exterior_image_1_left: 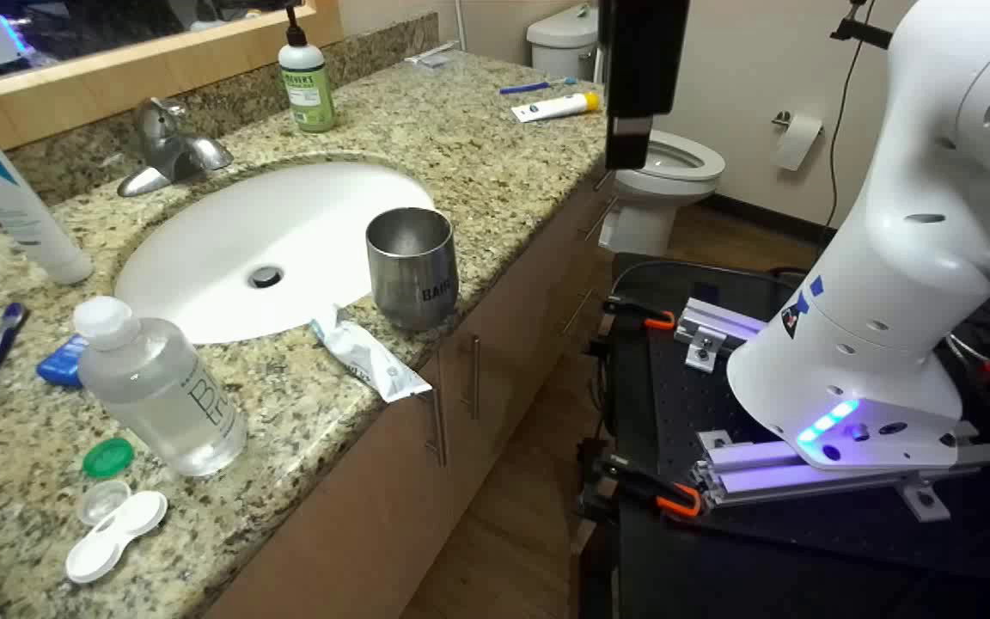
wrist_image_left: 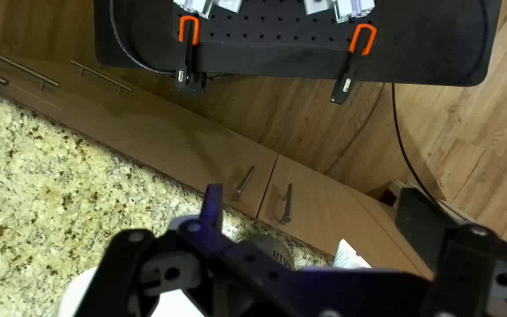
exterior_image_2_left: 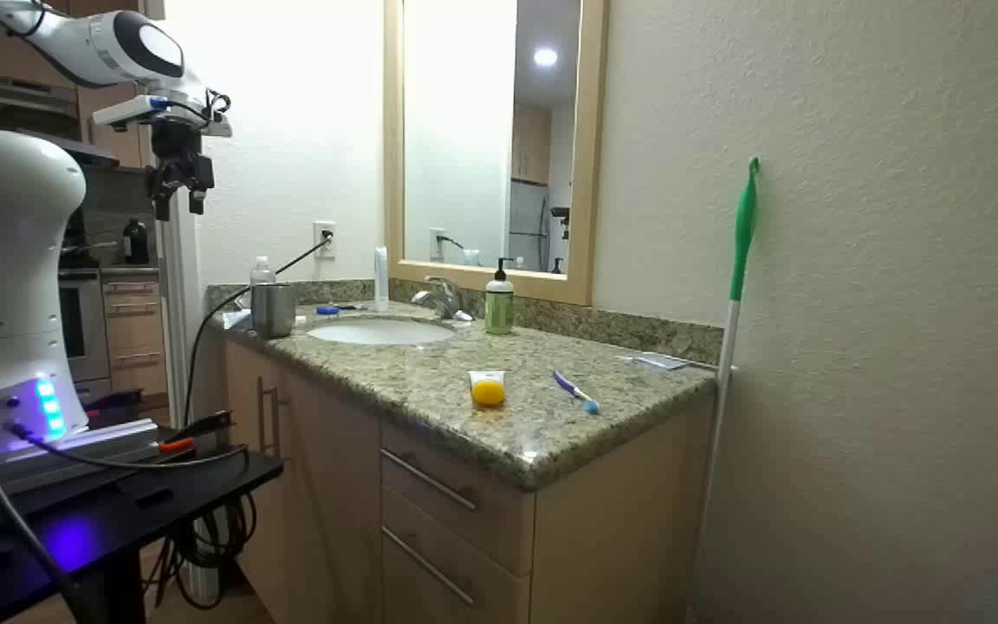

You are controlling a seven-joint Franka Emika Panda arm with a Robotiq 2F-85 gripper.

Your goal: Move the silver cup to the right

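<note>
A silver tumbler (exterior_image_1_left: pixel 410 271) lettered BAIR stands upright on a granite tabletop (exterior_image_1_left: pixel 461 137), at the front of the oval sink (exterior_image_1_left: pixel 332 215) and near the tabletop's front edge. In an exterior view, a white Franka arm (exterior_image_2_left: pixel 14 234) holds its black claw (exterior_image_2_left: pixel 179 206) higher than the sink and to the sink's left, pointing down, the jaws standing well apart; in the wrist view, the claw partly hides the tumbler. A crumpled white tube (exterior_image_1_left: pixel 370 357) lies in front of the sink, just beside the tumbler. A chrome faucet (exterior_image_1_left: pixel 167 146) sits behind the sink; a pump soap bottle (exterior_image_2_left: pixel 498 310) stands to the sink's right in an exterior view. On the sink's near side in an exterior view are a clear white-capped bottle (exterior_image_1_left: pixel 164 395) and, farther from the sink, a contact lens case (exterior_image_1_left: pixel 117 535). To its right in both exterior views lie a yellow-capped toothpaste tube (exterior_image_1_left: pixel 551 107) and a toothbrush (exterior_image_1_left: pixel 522 88).
</note>
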